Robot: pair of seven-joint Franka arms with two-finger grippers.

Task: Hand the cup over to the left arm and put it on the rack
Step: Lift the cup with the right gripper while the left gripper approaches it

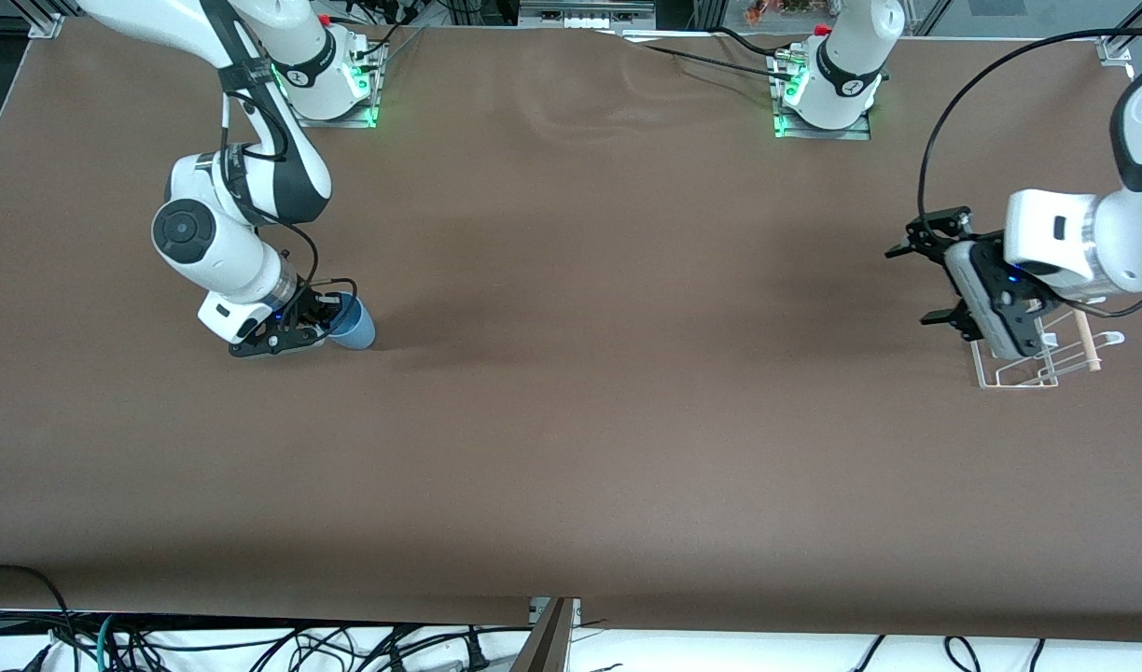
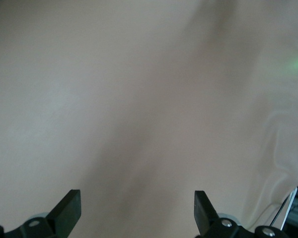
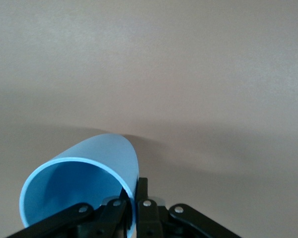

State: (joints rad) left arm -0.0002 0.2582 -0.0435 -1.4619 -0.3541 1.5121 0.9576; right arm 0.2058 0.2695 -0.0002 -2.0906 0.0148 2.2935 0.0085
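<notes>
Light-blue plastic marked the cup [image 1: 352,322], which lay tilted at the right arm's end of the table [image 1: 571,448], its base apparently at or just above the brown surface. The right end effector [image 1: 321,322] was clamped on its rim, one finger inside the mouth and one outside on the wall, as the right wrist view showed [image 3: 79,191]. That rim pinch probably left the cup's body free for the other arm to take.

Nearer the front camera than the cup, the table lay bare to its edge, and the long middle stretch between the arms held nothing either, so a handover had open room.

The rack [image 1: 1047,359] stood at the left arm's end, well back from that edge. The left end effector [image 1: 926,285] hung well above it with fingers [image 2: 69,210] spread wide, moving, likely toward the cup.
</notes>
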